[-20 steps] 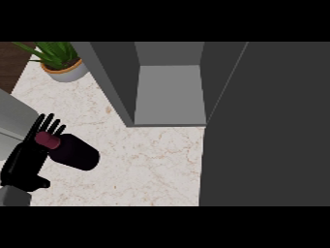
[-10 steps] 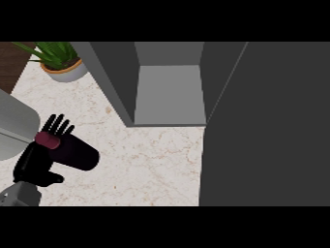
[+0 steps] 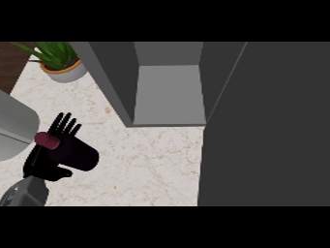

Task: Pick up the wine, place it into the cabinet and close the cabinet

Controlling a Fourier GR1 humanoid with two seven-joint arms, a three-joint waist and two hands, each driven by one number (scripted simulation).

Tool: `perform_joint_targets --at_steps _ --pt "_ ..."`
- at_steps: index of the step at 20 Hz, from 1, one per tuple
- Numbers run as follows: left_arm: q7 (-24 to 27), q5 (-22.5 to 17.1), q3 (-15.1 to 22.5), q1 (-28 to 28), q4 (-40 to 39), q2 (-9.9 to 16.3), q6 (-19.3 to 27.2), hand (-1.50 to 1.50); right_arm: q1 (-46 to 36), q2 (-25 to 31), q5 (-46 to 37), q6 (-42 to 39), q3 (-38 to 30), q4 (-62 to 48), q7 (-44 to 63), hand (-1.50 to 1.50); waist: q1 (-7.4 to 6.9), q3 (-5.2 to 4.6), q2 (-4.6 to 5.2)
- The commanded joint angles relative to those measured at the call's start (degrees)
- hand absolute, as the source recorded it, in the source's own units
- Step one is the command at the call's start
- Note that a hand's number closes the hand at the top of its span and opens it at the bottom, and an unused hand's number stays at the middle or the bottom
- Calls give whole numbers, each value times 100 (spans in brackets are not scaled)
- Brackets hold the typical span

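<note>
One hand only in view, the left hand (image 3: 47,162), coming in at the lower left on its grey forearm. Wine (image 3: 71,151) stands on the counter by the open hand, dark body toward the right, reddish cap end toward the left. Thumb and palm sit beside the bottle; fingers (image 3: 65,125) stick up straight behind it, so there is no hold yet. Right hand not visible.

Change since a second ago: hand and forearm have drifted slightly right in the view, and the bottle sits in about the same place, the big grey rounded object (image 3: 3,128) at the left edge still just beside the cap end. No progress toward the cabinet; the hand has only moved in to the bottle. Bottle still stands on the marble counter (image 3: 153,164).

Farther up: cabinet (image 3: 167,92) open, grey shelf floor visible inside, nothing on it. Its door (image 3: 275,126) swung out, filling the right side. Potted plant (image 3: 59,63) at the far left corner, well apart from the hand.

Judgement: pick-up not done, hand still reaching to grasp the bottle. Next needs the fingers to close round the bottle and lift it, then a move up and right to the opening, clear of the cabinet's left wall. Door closing not yet begun.
</note>
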State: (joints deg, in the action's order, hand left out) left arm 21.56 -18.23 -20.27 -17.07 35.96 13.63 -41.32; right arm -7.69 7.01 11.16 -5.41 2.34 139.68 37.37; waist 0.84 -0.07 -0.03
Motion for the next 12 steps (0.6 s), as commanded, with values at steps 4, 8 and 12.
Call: perform_joint_targets --at_steps 4,8,12 --pt "309 -125 78 -191 -366 -202 -552 150 96 -15 288 122 33 893 400 -150 24 -2 2" --pt "176 -186 172 25 -52 146 -1097 150 663 -23 315 -37 50 1030 213 -150 0 5 -16" --pt "1127 542 541 261 157 -117 -672 150 697 -58 288 -67 23 984 52 -150 36 -1 -6"
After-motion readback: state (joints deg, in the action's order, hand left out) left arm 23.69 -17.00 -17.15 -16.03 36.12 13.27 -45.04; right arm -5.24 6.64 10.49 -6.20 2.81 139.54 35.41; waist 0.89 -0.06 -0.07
